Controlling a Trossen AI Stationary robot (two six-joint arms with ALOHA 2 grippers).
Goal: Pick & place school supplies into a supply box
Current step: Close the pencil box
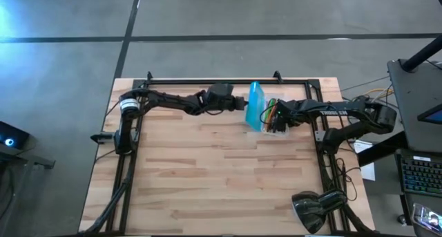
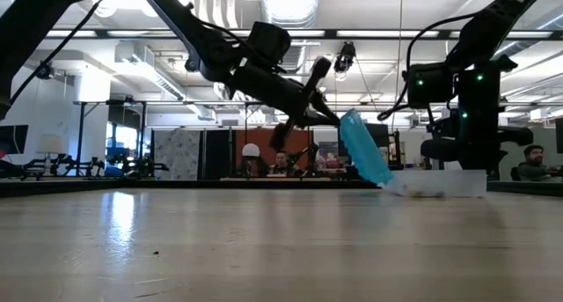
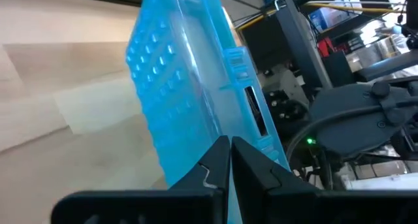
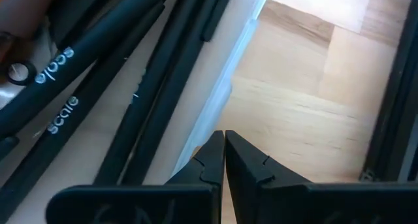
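The supply box sits at the far part of the table, right of the middle. Its teal bumpy lid (image 1: 255, 106) (image 2: 364, 149) stands half raised and tilted, hinged at its lower edge to the clear tray (image 1: 277, 128) (image 2: 437, 184), which lies flat on the wood. Pens and pencils (image 1: 271, 111) lie in the tray; in the right wrist view they show as dark shafts (image 4: 98, 87). My left gripper (image 1: 239, 103) (image 3: 229, 160), shut, is at the lid's outer face. My right gripper (image 1: 282, 117) (image 4: 224, 155), shut, points down over the tray. The scissors do not show. My left gripper meets the lid with its shut fingertips (image 2: 335, 116) at the lid's raised free edge (image 3: 222, 129), coming level from the table's left. The lid leans tilted against them and its hinge edge (image 2: 383, 186) stays down at the tray. My right gripper comes from above, and its shut tips (image 4: 219, 140) stand at the tray's clear long wall (image 4: 230, 87), beside the pens. Whether they press on the wall or hover just over it, I cannot tell.
A black metal frame (image 1: 228, 80) runs along the table's far edge and down both sides. A dark lamp-like object (image 1: 314, 208) sits at the near right corner. Bare wood (image 1: 221, 175) spreads across the near half. People sit in the room beyond (image 2: 530, 161).
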